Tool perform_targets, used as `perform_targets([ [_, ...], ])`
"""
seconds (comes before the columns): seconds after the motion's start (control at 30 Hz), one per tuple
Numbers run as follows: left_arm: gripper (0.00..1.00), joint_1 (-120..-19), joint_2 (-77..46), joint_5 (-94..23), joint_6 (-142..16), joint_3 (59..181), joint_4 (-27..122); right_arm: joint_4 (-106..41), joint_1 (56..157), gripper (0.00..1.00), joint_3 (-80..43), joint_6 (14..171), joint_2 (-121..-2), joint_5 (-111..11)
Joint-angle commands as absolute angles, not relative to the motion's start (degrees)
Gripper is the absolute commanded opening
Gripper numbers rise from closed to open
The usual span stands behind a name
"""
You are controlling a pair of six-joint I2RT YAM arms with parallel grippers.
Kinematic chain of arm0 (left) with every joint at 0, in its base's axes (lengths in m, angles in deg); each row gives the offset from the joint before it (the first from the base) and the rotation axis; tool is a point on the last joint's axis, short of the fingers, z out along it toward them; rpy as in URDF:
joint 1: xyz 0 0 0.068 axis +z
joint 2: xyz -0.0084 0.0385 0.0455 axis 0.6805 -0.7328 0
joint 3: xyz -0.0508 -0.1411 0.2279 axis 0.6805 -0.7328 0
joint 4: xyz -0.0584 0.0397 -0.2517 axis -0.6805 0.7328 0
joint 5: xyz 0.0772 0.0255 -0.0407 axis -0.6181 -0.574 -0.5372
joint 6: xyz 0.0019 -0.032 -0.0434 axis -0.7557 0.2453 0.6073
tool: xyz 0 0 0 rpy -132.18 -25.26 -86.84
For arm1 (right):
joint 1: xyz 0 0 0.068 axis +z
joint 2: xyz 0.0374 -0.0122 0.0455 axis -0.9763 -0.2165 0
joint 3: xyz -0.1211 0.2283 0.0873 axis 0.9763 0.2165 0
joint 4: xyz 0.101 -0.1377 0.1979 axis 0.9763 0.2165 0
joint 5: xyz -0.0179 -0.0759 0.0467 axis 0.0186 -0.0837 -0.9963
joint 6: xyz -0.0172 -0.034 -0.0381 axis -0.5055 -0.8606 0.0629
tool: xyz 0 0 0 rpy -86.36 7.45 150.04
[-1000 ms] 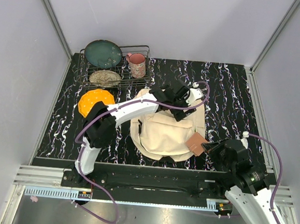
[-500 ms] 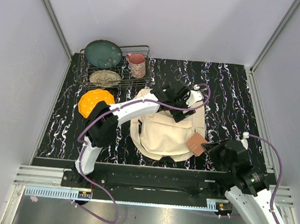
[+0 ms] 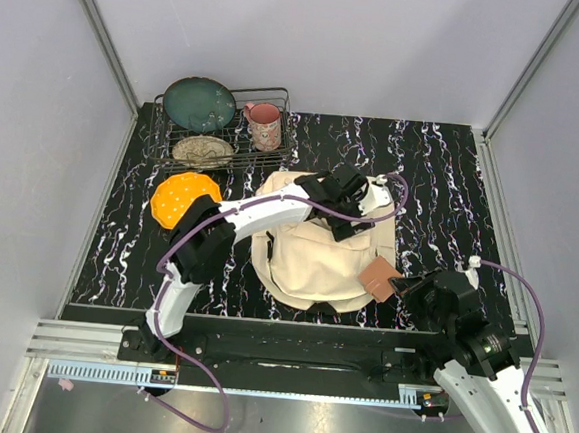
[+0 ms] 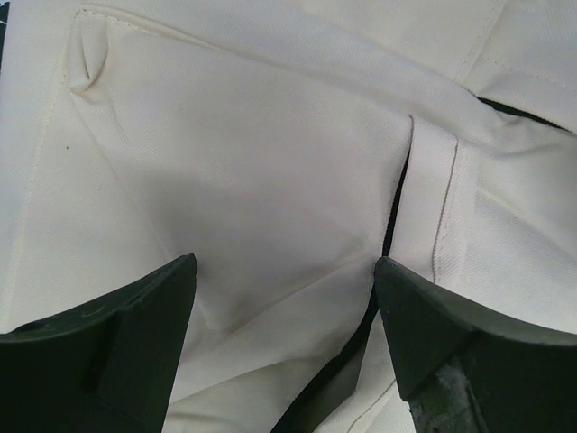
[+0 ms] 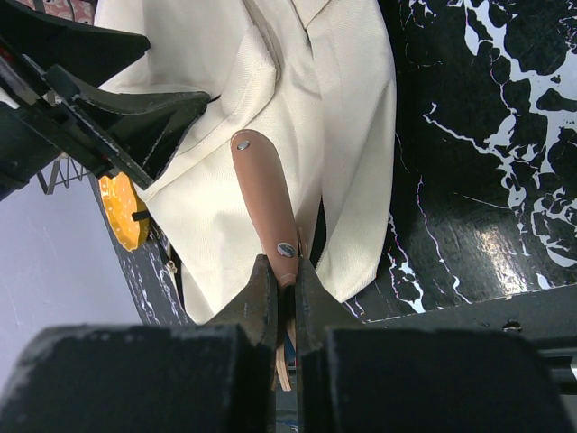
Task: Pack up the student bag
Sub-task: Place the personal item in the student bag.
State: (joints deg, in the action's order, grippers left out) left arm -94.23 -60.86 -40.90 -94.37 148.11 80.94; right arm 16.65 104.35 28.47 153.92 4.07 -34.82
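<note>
The student bag [image 3: 316,264], a big cream canvas bag, lies in the middle of the black marbled table. My left gripper [image 3: 347,213] hovers over the bag's far part, open. In the left wrist view its dark fingers [image 4: 108,352] stand wide apart just above folded cream cloth [image 4: 252,162] and a dark slit between two layers. My right gripper [image 3: 409,286] sits at the bag's near right edge, shut on a flat brown leather case [image 3: 378,277]. In the right wrist view the case [image 5: 264,194] sticks out over the bag [image 5: 347,117] from between the right gripper's [image 5: 286,271] jaws.
A wire rack [image 3: 285,151] at the far left holds a teal plate [image 3: 199,103], a pink mug [image 3: 265,125] and a beige dish [image 3: 203,151]. An orange round thing [image 3: 185,197] lies just in front of it. Grey walls close in the table on three sides.
My left arm has shifted slightly, and more cream cloth now shows at the bag's far left corner. The right arm and the brown case have not moved.
</note>
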Motion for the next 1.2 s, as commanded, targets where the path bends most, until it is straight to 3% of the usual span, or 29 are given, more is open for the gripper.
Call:
perform_targets([
  [0.0, 0.83, -95.26, -63.26, -39.99, -96.31, 147.77, 83.60, 15.68, 104.39, 0.05, 28.60, 155.06, 4.55, -33.78],
  [0.17, 0.70, -95.35, -64.84, -41.92, -96.66, 148.03, 83.86, 15.68, 104.39, 0.05, 28.77, 155.32, 4.72, -33.86],
  [0.4, 0.33, -95.27, -65.37, -43.50, -96.39, 147.86, 84.04, 15.59, 104.48, 0.06, 28.86, 155.32, 4.72, -33.60],
  [0.53, 0.01, -95.26, -65.99, -46.31, -95.96, 148.47, 83.51, 15.59, 104.39, 0.06, 28.68, 155.23, 4.55, -33.60],
  [1.17, 0.00, -93.07, -57.65, -44.30, -90.60, 146.36, 78.68, 14.71, 104.39, 0.07, 28.42, 155.76, 4.37, -33.77],
])
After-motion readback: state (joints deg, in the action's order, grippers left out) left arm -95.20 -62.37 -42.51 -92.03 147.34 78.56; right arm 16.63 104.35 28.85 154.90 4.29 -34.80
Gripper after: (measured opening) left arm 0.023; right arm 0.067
